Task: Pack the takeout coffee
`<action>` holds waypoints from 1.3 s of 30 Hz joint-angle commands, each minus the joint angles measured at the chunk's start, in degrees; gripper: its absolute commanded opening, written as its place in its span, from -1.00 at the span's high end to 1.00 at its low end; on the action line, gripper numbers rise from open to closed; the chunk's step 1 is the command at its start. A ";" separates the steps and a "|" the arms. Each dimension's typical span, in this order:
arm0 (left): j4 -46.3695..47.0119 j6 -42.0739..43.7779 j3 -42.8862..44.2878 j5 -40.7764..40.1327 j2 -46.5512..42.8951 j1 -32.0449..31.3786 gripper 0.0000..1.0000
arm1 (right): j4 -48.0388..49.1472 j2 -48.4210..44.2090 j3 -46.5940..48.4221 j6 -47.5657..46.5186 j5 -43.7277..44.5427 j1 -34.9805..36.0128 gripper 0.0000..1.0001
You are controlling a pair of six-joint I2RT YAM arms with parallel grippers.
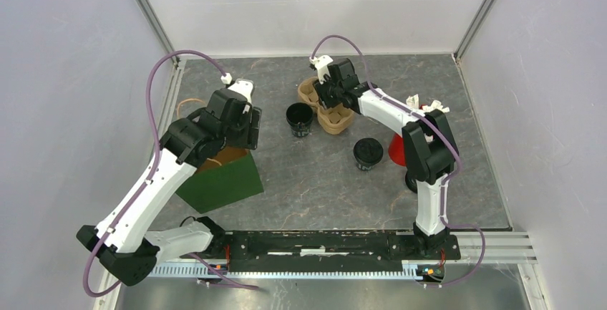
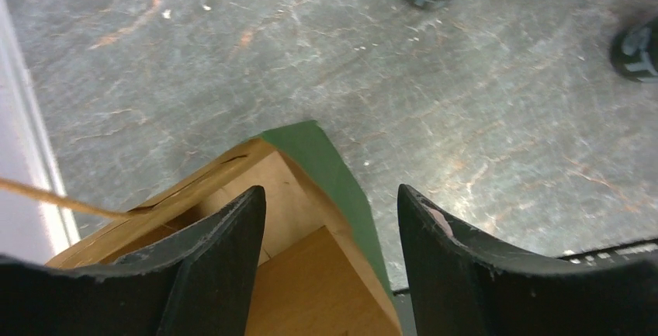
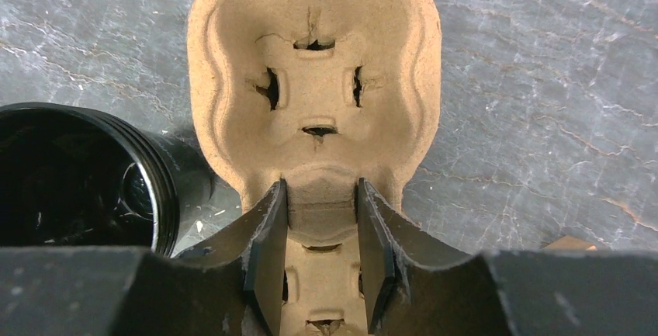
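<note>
The right arm (image 1: 428,154) is covering most of the red cup (image 1: 396,152), right of the pulp tray (image 1: 336,120). Left of the tray, the left arm (image 1: 161,177) is masking the mouth of the paper bag (image 1: 225,181). View edges are cropping the lidless black cup (image 3: 70,173) beside the tray and the takeout coffee (image 2: 638,50) near it.

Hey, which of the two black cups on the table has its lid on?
The lidded cup stands beside the red cup, nearer the arm bases; the open cup by the pulp carrier has no lid.
</note>
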 commanded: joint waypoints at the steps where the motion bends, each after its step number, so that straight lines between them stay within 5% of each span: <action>1: 2.43 -1.23 1.34 7.46 -0.12 0.15 -0.35 | 3.21 -4.61 0.68 -1.19 -0.38 -0.45 0.21; 8: 3.41 0.58 1.70 12.44 0.80 0.22 0.02 | 0.84 -4.92 3.07 -1.69 -0.79 -1.13 0.20; 24: 3.34 1.03 2.25 14.01 0.57 0.21 0.01 | 3.18 -1.90 -0.76 -0.23 -2.69 -1.19 -0.03; 28: 3.44 1.66 2.37 15.07 0.34 0.22 0.02 | 2.30 -1.74 0.69 -0.65 -2.75 -1.20 0.16; 39: 4.26 3.49 3.25 22.16 -0.65 0.22 0.32 | 1.24 -0.50 0.66 -0.31 -2.92 -1.19 -0.06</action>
